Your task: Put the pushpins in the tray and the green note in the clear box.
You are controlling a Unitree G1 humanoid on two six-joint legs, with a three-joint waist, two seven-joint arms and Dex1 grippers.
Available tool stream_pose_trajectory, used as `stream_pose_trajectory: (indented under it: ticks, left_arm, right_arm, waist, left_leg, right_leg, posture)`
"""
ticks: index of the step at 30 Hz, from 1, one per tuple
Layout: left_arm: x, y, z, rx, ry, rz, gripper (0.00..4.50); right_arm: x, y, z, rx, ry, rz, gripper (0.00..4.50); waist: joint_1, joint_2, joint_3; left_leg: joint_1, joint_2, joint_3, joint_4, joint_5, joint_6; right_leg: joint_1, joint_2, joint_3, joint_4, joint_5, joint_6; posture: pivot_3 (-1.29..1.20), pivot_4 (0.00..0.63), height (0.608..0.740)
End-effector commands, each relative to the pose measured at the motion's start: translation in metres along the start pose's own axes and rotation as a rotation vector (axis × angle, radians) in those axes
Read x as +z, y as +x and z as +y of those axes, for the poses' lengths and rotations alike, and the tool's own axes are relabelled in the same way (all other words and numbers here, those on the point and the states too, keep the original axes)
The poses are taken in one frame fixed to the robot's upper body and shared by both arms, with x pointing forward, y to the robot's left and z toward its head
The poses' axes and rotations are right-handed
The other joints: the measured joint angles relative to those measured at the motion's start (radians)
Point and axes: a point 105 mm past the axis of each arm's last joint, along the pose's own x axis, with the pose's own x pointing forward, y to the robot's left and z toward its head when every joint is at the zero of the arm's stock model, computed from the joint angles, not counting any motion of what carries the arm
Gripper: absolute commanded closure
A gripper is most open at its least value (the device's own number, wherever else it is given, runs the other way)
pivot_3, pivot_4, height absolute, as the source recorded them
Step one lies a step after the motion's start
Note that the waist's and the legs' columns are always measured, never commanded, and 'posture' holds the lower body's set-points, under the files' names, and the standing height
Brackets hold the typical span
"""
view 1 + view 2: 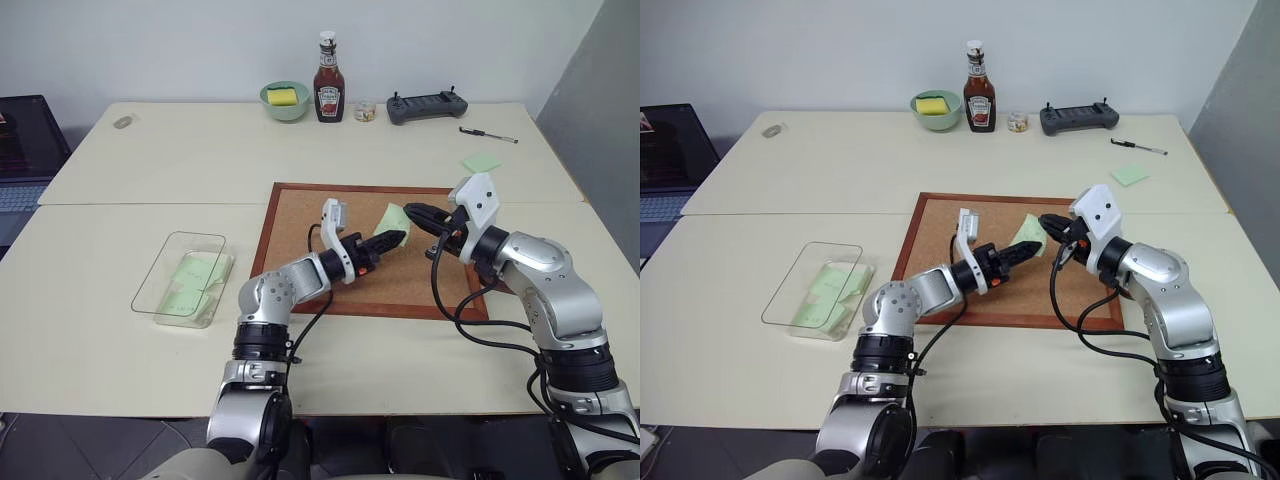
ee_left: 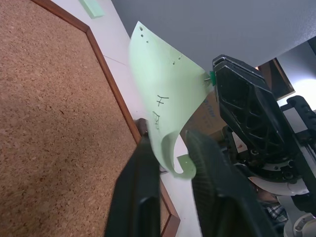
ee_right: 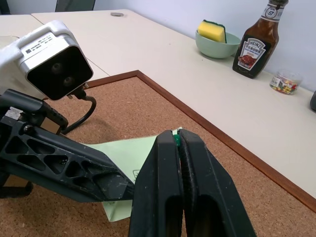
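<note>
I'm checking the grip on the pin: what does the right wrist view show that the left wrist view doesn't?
Right wrist only: the ketchup bottle, the green bowl with a sponge, and the right hand shut on a green pushpin. Left wrist only: the note's pin holes and handwriting. Both: the green note, the corkboard and the left hand closing on the note.

Even, bright overhead light — soft shadows, wrist pics w/ blurry close foreground.

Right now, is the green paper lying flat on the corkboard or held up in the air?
Held up. The green note curls between both end effectors above the corkboard, its lower edge bent.
</note>
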Motion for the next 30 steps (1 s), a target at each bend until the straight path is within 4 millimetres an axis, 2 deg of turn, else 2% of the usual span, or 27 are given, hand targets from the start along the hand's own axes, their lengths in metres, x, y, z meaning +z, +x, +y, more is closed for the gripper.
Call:
stream_pose_trajectory:
  ticks: [1,6,17,25,30]
  left_arm:
    - [0.001,-0.003,-0.002,-0.004,0.002,-0.013,4.47]
    - [0.001,-0.003,-0.001,0.002,0.006,-0.017,4.47]
    - [-0.001,-0.005,0.003,0.028,0.013,-0.021,4.47]
    - [-0.002,-0.004,0.004,0.035,0.015,-0.023,4.47]
    - [-0.003,-0.005,0.003,0.044,0.074,-0.008,4.47]
  right_arm:
    - [0.016,0.000,-0.002,0.000,-0.027,-0.050,4.50]
    - [0.018,-0.002,-0.003,0.002,0.001,-0.056,4.50]
    - [0.029,-0.011,-0.014,-0.048,0.229,-0.128,4.50]
    - [0.032,-0.018,-0.023,-0.083,0.277,-0.141,4.50]
    - [0.016,-0.050,-0.043,-0.197,0.143,-0.028,4.50]
  waist:
    - [0.000,0.000,0.000]
    - [0.000,0.000,0.000]
    - [0.000,0.000,0.000]
    - [0.000,0.000,0.000]
    - [0.005,0.000,0.000]
  left_leg:
    - [0.000,0.000,0.000,0.000,0.000,0.000]
    - [0.000,0.000,0.000,0.000,0.000,0.000]
    - [0.000,0.000,0.000,0.000,0.000,0.001]
    - [0.000,0.000,0.000,0.000,-0.001,0.001]
    - [0.000,0.000,0.000,0.000,-0.001,0.001]
  right_leg:
    - [0.000,0.000,0.000,0.000,0.000,0.000]
    - [0.000,0.000,0.000,0.000,0.000,0.000]
    - [0.000,0.000,0.000,0.000,0.000,0.000]
    - [0.000,0.000,0.000,0.000,0.000,0.000]
    - [0.000,0.000,0.000,0.000,0.000,0.000]
  posture:
    - [0.00,0.150,0.740]
    - [0.00,0.150,0.740]
    - [0.00,0.150,0.740]
    - [0.00,0.150,0.740]
    - [0.00,0.150,0.740]
